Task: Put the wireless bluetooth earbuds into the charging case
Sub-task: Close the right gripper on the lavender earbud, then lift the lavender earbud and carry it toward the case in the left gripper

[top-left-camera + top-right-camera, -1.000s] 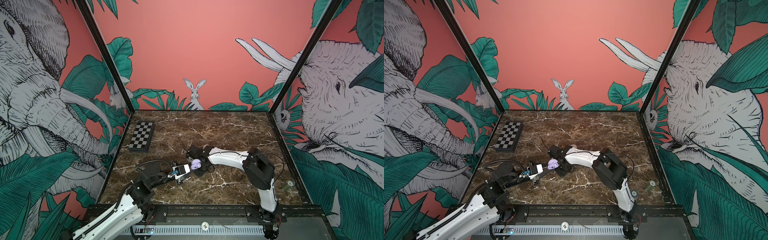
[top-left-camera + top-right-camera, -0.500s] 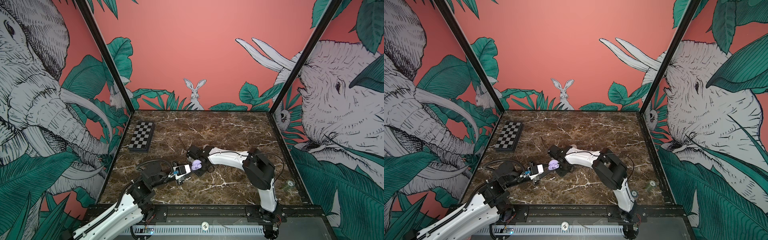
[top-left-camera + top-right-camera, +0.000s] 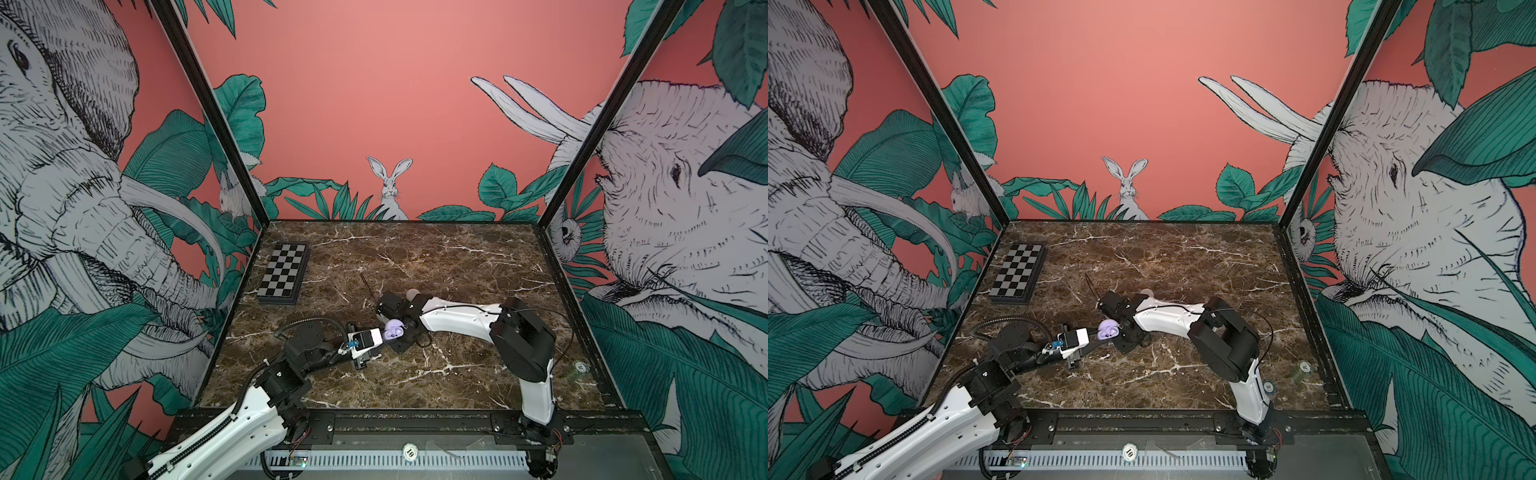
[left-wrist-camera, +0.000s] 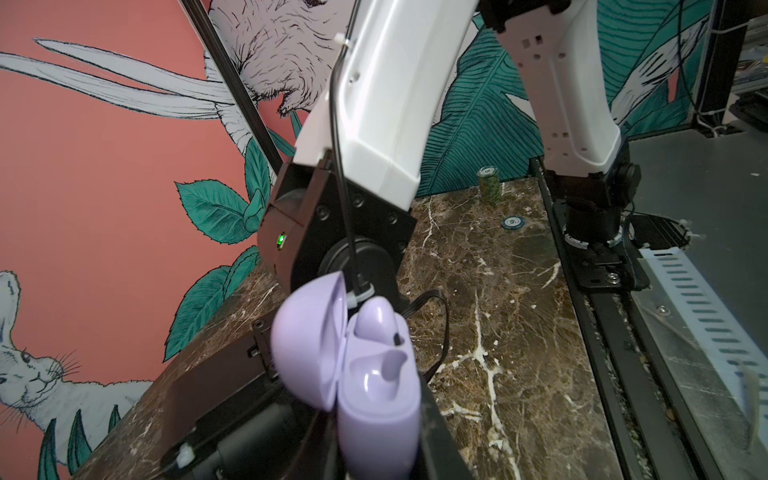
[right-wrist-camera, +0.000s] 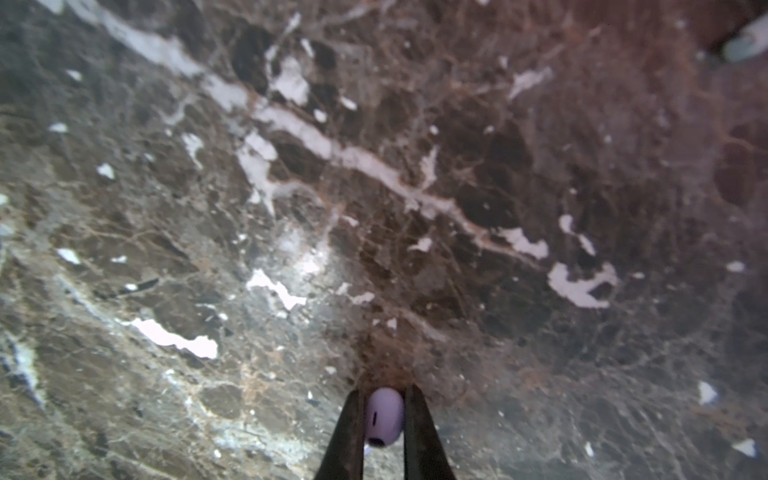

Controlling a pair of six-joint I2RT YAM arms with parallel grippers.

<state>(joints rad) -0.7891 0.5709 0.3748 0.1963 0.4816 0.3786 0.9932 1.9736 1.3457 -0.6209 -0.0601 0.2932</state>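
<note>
Near the middle of the dark veined marble tabletop (image 3: 457,266), the left gripper (image 3: 386,336) reaches toward 3 o'clock, its fingers (image 4: 434,436) clenched on the rounded pale lilac plastic charging case (image 4: 374,415). The case's long axis runs out along those fingers, hollowed face up, its domed lid (image 4: 307,345) swung open toward 12 o'clock. One small pale lilac earbud (image 4: 374,318) sits in the socket farther from the fingers; the nearer socket (image 4: 392,365) shows open. At 3 o'clock of the case, the right gripper (image 5: 384,392) points down at the tabletop, its fingers (image 5: 349,432) grasping a second lilac earbud (image 5: 384,417) at their tips. That earbud's long axis lies in line with the fingers, rounded end toward the marble; whether it touches cannot be told. A black-and-grey chequered board (image 3: 284,273) lies at 10 o'clock.
</note>
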